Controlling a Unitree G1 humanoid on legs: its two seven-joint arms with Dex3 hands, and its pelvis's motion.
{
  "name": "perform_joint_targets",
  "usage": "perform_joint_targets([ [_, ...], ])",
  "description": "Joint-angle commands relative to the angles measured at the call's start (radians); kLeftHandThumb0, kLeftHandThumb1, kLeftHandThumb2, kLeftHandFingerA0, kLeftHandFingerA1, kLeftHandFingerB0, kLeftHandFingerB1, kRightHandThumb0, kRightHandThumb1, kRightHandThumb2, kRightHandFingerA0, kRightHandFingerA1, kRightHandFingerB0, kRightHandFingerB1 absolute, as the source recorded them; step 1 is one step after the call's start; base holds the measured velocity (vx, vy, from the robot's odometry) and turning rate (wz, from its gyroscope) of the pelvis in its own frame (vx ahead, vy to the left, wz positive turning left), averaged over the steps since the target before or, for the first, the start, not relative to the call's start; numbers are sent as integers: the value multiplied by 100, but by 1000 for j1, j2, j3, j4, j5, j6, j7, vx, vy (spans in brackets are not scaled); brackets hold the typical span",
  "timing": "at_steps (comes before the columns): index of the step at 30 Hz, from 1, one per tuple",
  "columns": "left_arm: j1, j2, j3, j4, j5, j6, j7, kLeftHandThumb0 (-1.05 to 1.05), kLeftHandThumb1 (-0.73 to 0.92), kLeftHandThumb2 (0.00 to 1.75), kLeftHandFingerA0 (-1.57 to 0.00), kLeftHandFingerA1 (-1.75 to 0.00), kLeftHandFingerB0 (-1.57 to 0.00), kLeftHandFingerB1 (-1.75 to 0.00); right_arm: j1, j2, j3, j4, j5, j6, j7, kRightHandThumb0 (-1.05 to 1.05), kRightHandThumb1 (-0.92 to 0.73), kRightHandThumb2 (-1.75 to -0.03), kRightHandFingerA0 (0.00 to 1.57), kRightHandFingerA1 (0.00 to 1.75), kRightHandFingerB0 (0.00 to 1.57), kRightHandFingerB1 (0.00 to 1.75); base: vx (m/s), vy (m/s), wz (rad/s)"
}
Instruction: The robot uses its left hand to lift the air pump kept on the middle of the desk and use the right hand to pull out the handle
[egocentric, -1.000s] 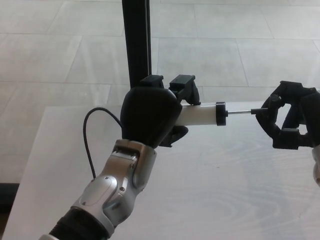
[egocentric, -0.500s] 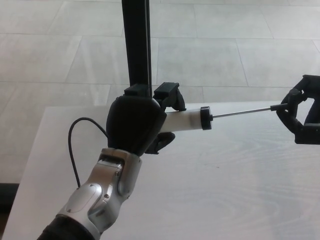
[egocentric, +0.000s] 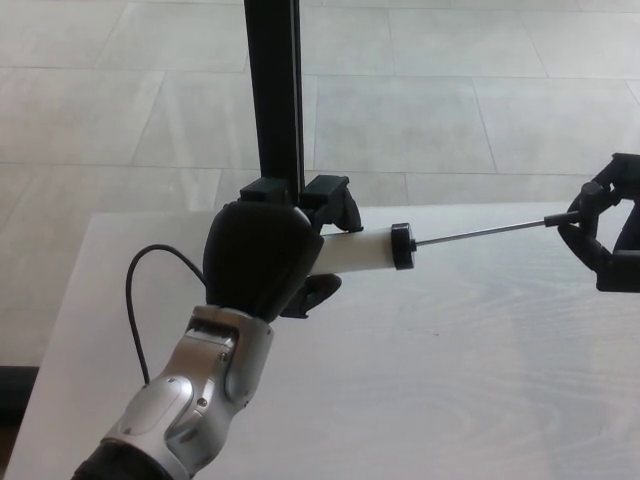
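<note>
My left hand (egocentric: 260, 258) is shut on the air pump, holding it above the white desk (egocentric: 420, 380). The pump's white barrel (egocentric: 355, 250) sticks out to the right of the hand and ends in a black cap (egocentric: 402, 246). A thin metal rod (egocentric: 485, 233) runs from the cap to the right, drawn far out. At the picture's right edge my right hand (egocentric: 608, 232) is shut on the pump's handle (egocentric: 584, 213) at the rod's end. The pump's rear part is hidden behind my left hand.
A black upright post (egocentric: 272, 90) stands just behind my left hand at the desk's far edge. A black cable (egocentric: 135, 290) loops from my left forearm over the desk. Tiled floor (egocentric: 480, 100) lies beyond the desk.
The rod has come much further out of the barrel. My left hand with the pump moved left and slightly down; my right hand moved right, toward the picture's edge.
</note>
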Motion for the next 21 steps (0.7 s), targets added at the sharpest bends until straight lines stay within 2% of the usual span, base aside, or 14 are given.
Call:
perform_joint_targets([
  [1, 27, 31, 8, 9, 4, -5, 2, -13, 54, 102, -80, -175, -69, -158, 8, 5, -44, 8, 60, -28, -2, -10, -64, -75, 98, 129, 80, 65, 0, 0, 0],
  [2, 27, 30, 8, 12, 6, -7, 8, -13, 54, 102, -80, -175, -69, -158, 8, 15, -52, 5, 87, -21, 16, -10, -64, -75, 98, 129, 80, 65, 0, 0, 0],
  [3, 27, 29, 6, 6, 10, 1, 1, -12, 53, 105, -80, -175, -69, -158, 19, -14, -28, 9, 81, -32, 72, -54, -49, -82, 89, 86, 21, 45, 0, 0, 0],
  [4, 26, 27, 6, 9, 9, -1, 3, -12, 52, 105, -80, -175, -69, -159, 22, -33, -15, 1, 89, -7, 128, -68, -50, -86, 56, 67, 4, 21, 0, 0, 0],
  [5, 25, 28, 6, 10, 10, 2, 1, -13, 54, 102, -80, -175, -68, -159, 21, -53, 2, -2, 92, 8, 177, -82, -50, -81, 19, 52, 0, 1, 0, 0, 0],
  [6, 24, 29, 7, 11, 10, 4, 0, -13, 54, 102, -80, -175, -68, -159, 20, -62, 9, -3, 95, 14, 196, -82, -50, -81, 19, 52, 0, 1, 0, 0, 0],
  [7, 25, 27, 8, 11, 7, 5, -5, -12, 55, 102, -79, -175, -67, -159, 17, -83, 27, -3, 84, 22, 230, -104, -59, -98, 0, 3, 0, 1, 0, 0, 0],
  [9, 26, 20, 10, 10, 2, 12, -12, -13, 56, 101, -79, -175, -68, -158, 4, -132, 54, -11, 119, 106, 365, -96, -61, -62, 0, 0, 0, 0, 0, 0, 0],
  [14, 25, 19, 16, 17, -8, 4, -12, -11, 50, 109, -80, -175, -71, -159, -2, -167, 69, 3, 122, 121, 410, -104, -65, -61, 0, 0, 0, 0, 0, 0, 0],
  [17, 40, 18, 9, 6, 1, 53, -65, -14, 51, 110, -87, -175, -71, -160, 5, -194, 57, 12, 139, 106, 436, -105, -76, -63, 0, 0, 0, 0, 0, 0, 0],
  [18, 44, 17, 6, -3, 2, 75, -99, -14, 50, 115, -92, -175, -73, -162, 4, -190, 43, 17, 158, 109, 439, -104, -68, -108, 0, 22, 0, 0, 0, 0, 0],
  [19, 49, 17, 1, -15, 4, 108, -150, -14, 50, 115, -92, -175, -73, -162, 2, -183, 23, 26, 187, 113, 444, -104, -68, -108, 0, 22, 0, 0, 0, 0, 0],
  [20, 52, 16, -2, -27, -2, 137, -208, -24, 52, 116, -120, -143, -96, -128, -2, -178, 11, 29, 198, 125, 438, -105, -88, -66, 0, 0, 0, 0, 0, 0, 0],
  [21, 57, 14, -7, -46, -10, 182, -294, -24, 52, 116, -120, -143, -96, -128, -5, -171, -8, 33, 215, 144, 429, -105, -88, -66, 0, 0, 0, 0, 0, 0, 0],
])
